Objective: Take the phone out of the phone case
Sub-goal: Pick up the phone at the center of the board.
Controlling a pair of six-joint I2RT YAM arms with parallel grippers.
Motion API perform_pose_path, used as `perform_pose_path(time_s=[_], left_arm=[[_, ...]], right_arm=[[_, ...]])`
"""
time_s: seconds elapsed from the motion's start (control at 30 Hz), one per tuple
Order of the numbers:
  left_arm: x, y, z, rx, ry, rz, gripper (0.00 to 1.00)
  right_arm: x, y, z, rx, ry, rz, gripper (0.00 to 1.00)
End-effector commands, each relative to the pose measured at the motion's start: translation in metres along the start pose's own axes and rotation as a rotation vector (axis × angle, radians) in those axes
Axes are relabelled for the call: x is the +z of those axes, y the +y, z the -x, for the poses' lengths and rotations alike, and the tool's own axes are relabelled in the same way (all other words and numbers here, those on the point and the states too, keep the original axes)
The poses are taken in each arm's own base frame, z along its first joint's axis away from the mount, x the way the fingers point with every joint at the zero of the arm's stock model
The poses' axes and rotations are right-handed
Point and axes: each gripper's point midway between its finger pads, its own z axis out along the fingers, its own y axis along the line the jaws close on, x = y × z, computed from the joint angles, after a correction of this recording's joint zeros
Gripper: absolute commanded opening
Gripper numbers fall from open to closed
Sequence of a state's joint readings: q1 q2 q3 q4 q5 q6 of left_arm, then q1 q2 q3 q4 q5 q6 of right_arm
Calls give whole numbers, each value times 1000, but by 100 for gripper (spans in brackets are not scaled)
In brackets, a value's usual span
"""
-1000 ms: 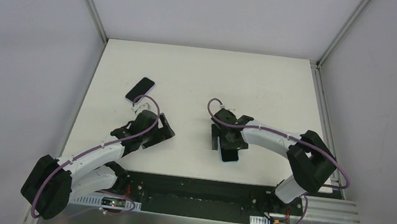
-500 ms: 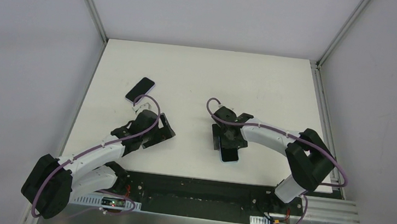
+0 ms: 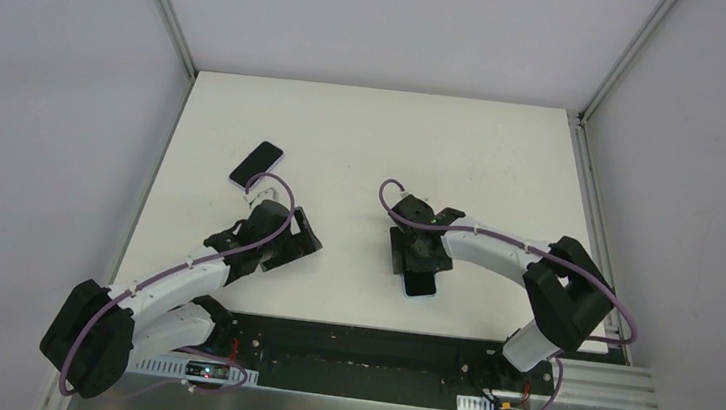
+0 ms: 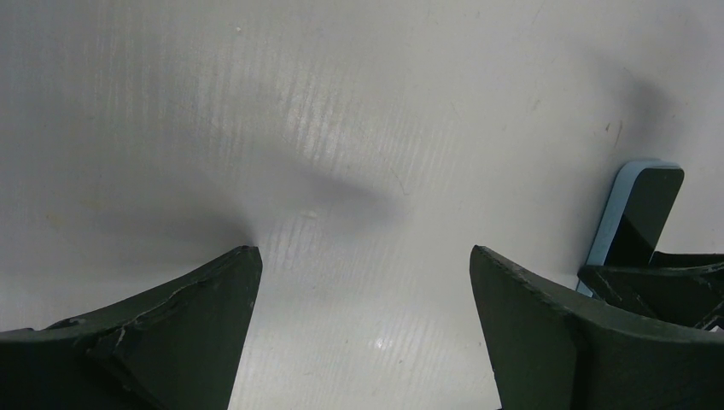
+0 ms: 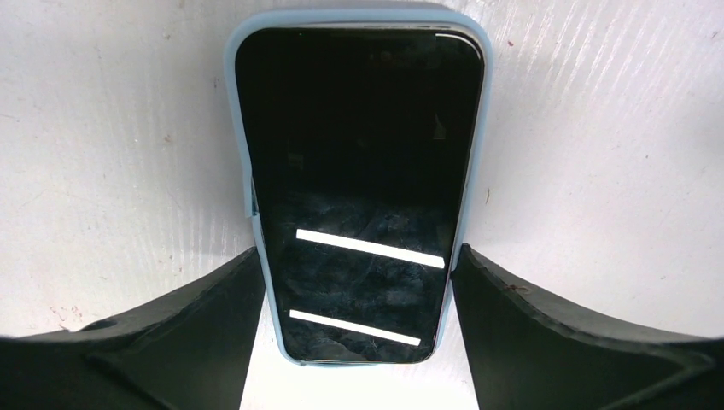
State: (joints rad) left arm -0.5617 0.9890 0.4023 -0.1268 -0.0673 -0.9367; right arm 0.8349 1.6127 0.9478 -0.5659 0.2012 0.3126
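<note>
The phone [image 5: 359, 171] lies screen up in its pale blue phone case [image 5: 359, 17] on the desk [image 5: 598, 128], toward the near edge. The right gripper [image 5: 357, 256] straddles it, jaws at the case's long sides, touching or nearly so; whether they pinch it I cannot tell. A squeeze across the case would likely clamp the phone in tighter or lift both together, and a slip could skate them off the near edge. The left gripper [image 4: 365, 252] hangs over the desk, jaws wide apart, holding nothing. No brand, label or writing is legible; the dark screen shows only two bright reflected bars.
</note>
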Motion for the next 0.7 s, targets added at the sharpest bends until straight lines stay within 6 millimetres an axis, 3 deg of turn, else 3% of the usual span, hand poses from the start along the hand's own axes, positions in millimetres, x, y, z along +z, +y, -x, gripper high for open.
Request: perform_pose_path(time_s=[0.0,0.13,0.37,0.43,0.67], left_arm=[[-2,-17,9,4,-11,-42,96],[-2,-18,9,3,-7,-43,96],[-3,-22,10,6,-1,-55,96],[-3,-24,10,8,0,-59,96],[-6,-36,15,13,2,-91,97]], right_arm=[[3,20,-10,21,36,76,80],[5,19,-13,26,42,76,66],[0,16,-9,40,7,76,22],[-5,16,-7,44,-9,79,1],[-25,8,-2,48,-59,80,0]])
